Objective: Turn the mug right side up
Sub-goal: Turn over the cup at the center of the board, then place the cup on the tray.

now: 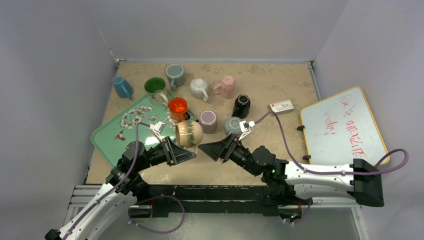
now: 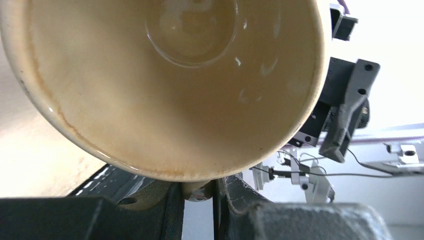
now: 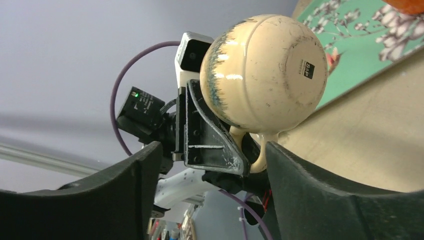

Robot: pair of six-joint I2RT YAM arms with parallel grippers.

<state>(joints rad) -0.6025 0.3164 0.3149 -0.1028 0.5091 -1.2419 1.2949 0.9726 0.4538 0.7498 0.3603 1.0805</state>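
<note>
The cream mug (image 1: pixel 188 134) is held off the table on its side, just right of the green tray. My left gripper (image 1: pixel 175 150) is shut on the mug's handle. In the left wrist view the mug's open mouth (image 2: pixel 175 90) fills the frame and the handle (image 2: pixel 202 192) is pinched between the jaws. My right gripper (image 1: pixel 215 149) is open and empty just right of the mug, facing it. In the right wrist view the mug's base (image 3: pixel 280 70) faces the camera, with the handle (image 3: pixel 256 152) below it, between my open right fingers (image 3: pixel 305 185).
A green floral tray (image 1: pixel 107 137) holds an orange cup (image 1: pixel 177 106). Several mugs stand behind: blue (image 1: pixel 122 86), green (image 1: pixel 155 86), grey (image 1: pixel 175 75), white (image 1: pixel 200 88), pink (image 1: pixel 226 86), black (image 1: pixel 241 105), mauve (image 1: pixel 208 121), grey-blue (image 1: pixel 232 125). A whiteboard (image 1: pixel 345 125) lies at right.
</note>
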